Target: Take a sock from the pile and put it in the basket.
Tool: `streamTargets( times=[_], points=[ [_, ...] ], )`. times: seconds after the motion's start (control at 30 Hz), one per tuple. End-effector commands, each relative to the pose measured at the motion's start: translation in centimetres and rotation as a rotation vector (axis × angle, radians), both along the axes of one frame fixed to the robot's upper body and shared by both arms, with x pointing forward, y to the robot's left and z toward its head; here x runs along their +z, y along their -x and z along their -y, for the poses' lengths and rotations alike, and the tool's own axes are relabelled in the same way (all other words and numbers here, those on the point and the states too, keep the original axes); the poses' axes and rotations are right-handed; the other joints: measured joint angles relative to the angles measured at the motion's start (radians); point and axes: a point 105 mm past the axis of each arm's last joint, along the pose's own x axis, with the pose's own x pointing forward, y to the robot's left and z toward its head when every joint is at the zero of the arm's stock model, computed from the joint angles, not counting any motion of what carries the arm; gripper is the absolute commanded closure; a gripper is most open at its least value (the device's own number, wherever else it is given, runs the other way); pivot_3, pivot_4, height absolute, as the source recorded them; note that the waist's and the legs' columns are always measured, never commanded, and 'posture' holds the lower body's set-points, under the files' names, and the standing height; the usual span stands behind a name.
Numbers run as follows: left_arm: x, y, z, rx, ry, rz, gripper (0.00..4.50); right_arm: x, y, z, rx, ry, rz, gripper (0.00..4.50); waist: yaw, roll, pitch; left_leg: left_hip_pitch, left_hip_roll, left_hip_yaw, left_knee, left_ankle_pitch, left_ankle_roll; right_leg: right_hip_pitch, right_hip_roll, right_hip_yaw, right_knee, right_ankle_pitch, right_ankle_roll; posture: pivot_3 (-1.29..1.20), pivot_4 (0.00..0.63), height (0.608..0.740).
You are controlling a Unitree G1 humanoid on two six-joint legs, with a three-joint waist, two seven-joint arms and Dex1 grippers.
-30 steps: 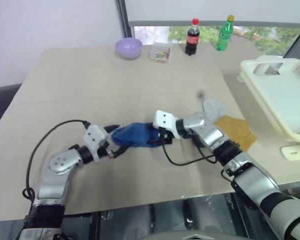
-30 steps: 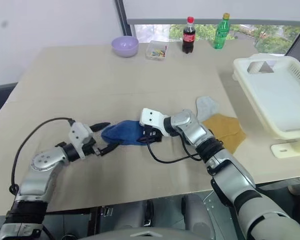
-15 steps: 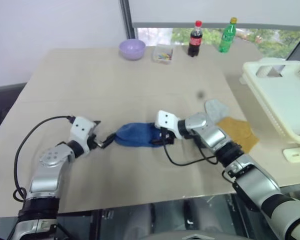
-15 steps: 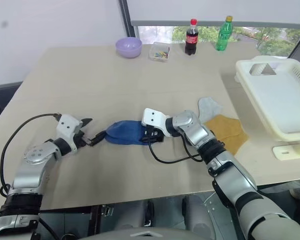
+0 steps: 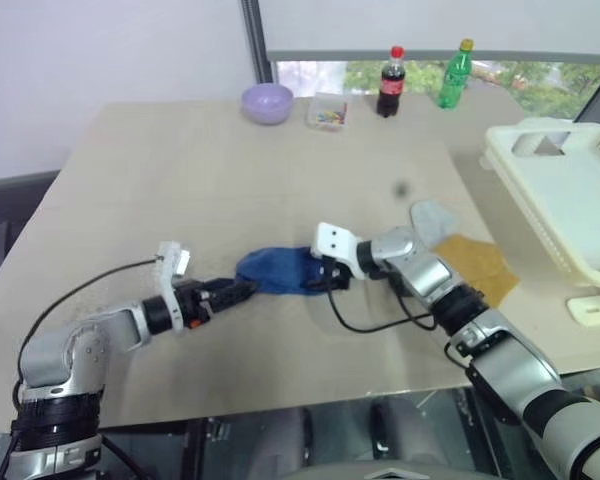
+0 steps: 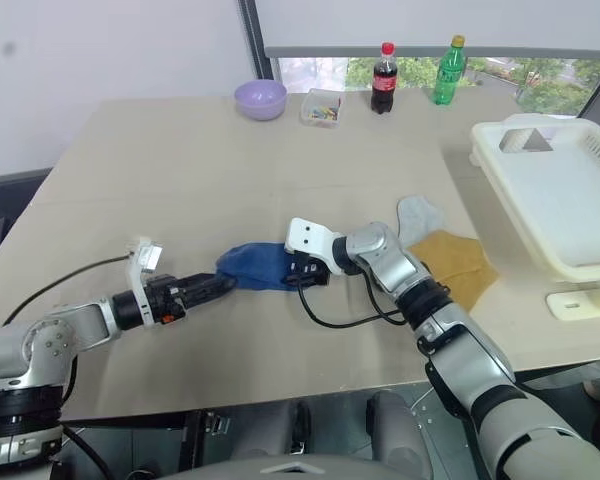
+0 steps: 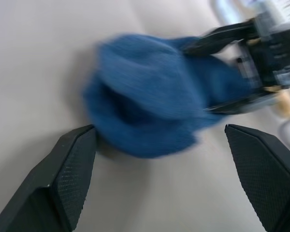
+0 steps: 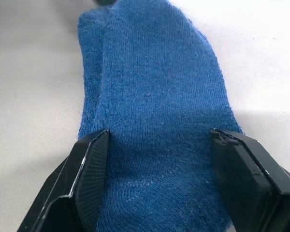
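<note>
A: Where's the sock?

B: Blue sock (image 5: pixel 278 271) flat on the table (image 5: pixel 180 170), mid-front, well apart from the basket (image 5: pixel 570 215). Task barely begun imo: nothing lifted, basket looks empty as far as I can see.

A: Grippers?

B: Right gripper (image 8: pixel 157 159) straddles one end of the sock, fingers either side, touching the cloth edges but spread, not pinching. Left gripper (image 7: pixel 159 164) wide open, holding nothing, tips just beside the other end.

A: What's left?

B: Clamp, lift, carry across to the basket at the robot's right, drop. Grey sock (image 5: pixel 428 216) & mustard sock (image 5: pixel 475 262) lie behind the right arm.

A: Materials?

B: Sock's soft fuzzy knit, rounded toe, limp, will sag when lifted. Basket: cream rigid plastic, slotted wall, handle cut-out. Table's smooth, beige, matte.
</note>
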Motion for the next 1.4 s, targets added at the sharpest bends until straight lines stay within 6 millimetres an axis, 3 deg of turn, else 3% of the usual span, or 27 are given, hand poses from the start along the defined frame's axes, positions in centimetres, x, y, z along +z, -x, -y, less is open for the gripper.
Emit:
streamTargets(
  times=[0.03,0.43,0.7,1.0,1.17,1.4],
  points=[
    [-1.0,1.0,0.8,-0.005,0.112,-0.129,0.06,-2.7,-0.4,2.0,-0.065,0.113,-0.029,1.12,0.000,0.000,0.000,0.000,0.000,0.000,0.000,0.000,0.000,0.000,0.000,0.000,0.000,0.000,0.000,0.00,0.150,0.740],
    [-0.5,1.8,1.6,0.025,0.279,-0.195,0.06,-3.1,-0.1,2.1,-0.057,0.127,-0.024,1.12,-0.001,-0.001,0.000,0.000,0.000,-0.001,0.000,0.000,0.000,0.000,0.000,0.000,-0.001,0.000,0.000,0.00,0.150,0.740],
    [0.7,-0.6,1.2,0.150,0.396,-0.131,0.06,-3.2,-0.1,2.1,-0.057,0.132,-0.024,1.12,0.000,-0.001,0.000,0.000,0.000,-0.003,0.000,0.000,0.000,0.001,-0.001,-0.001,-0.001,0.000,0.000,0.00,0.150,0.740],
    [3.1,-3.3,-0.7,0.285,0.530,-0.034,0.06,-3.2,-0.2,2.2,-0.055,0.137,-0.018,1.12,-0.001,-0.003,0.001,-0.001,0.000,-0.003,0.000,0.000,0.000,0.001,-0.001,-0.002,-0.003,0.000,0.000,0.00,0.150,0.740],
    [3.6,-3.7,0.3,0.251,0.553,-0.032,0.06,-3.3,-0.1,2.2,-0.051,0.140,-0.018,1.12,-0.001,-0.003,0.001,-0.001,0.000,-0.004,0.000,0.000,0.000,0.001,-0.001,-0.002,-0.003,0.000,0.000,0.00,0.150,0.740],
    [4.4,-4.0,3.6,0.130,0.587,-0.018,0.06,-3.3,-0.2,2.3,-0.054,0.147,-0.011,1.12,-0.001,-0.004,0.001,-0.002,-0.001,-0.004,0.000,0.000,0.000,0.001,-0.001,-0.002,-0.003,0.000,0.000,0.00,0.150,0.740]
  ],
)
